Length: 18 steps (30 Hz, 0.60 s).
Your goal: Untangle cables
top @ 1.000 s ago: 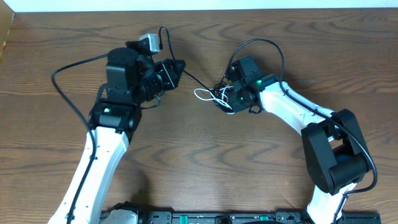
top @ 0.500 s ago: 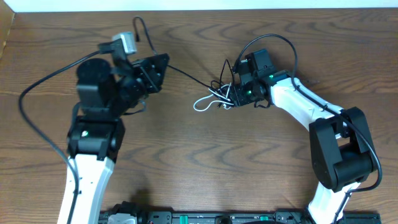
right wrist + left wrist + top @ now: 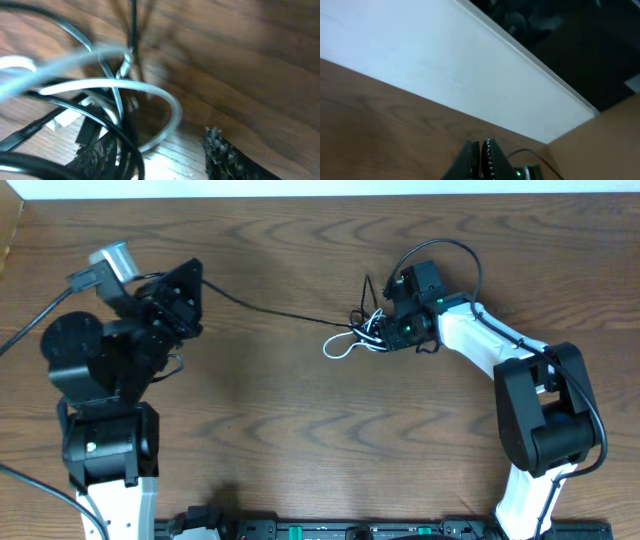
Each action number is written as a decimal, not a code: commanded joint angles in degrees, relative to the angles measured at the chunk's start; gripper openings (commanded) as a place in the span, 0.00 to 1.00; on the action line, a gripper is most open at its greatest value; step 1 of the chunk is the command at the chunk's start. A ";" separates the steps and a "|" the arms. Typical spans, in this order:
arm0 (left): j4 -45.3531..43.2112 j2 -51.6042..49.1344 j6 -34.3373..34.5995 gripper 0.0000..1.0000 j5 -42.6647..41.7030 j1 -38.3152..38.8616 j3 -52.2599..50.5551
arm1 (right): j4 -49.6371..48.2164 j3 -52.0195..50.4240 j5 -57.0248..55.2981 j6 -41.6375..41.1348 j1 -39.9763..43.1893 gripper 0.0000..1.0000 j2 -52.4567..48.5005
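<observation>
Separation step under way. Left gripper [image 3: 188, 288], far left, is clamping one black cable [image 3: 270, 310] taut from the tangle [image 3: 360, 332], centre-right. Right gripper [image 3: 160, 140], jaws parted, is straddling it. Next move likely requires pinning the knot.

My desk [image 3: 300, 420] shows dark brown wood with wavy grain. From the knot loops one white cable [image 3: 338, 346]; the black cable [image 3: 260, 308] is a thin dark line. The left arm [image 3: 120, 500] and right arm [image 3: 480, 345] are white with black joints and small green lights.
</observation>
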<state>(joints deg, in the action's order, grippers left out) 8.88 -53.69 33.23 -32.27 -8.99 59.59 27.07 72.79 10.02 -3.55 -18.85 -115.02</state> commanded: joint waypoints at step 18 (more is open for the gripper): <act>19.52 -14.71 -3.96 0.08 0.76 1.53 0.31 | 1.57 0.33 10.67 4.48 1.20 0.59 7.21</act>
<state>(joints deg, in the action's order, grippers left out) 27.40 -66.54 32.18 -31.55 -8.54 59.59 28.12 72.79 19.31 -0.23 -18.22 -108.68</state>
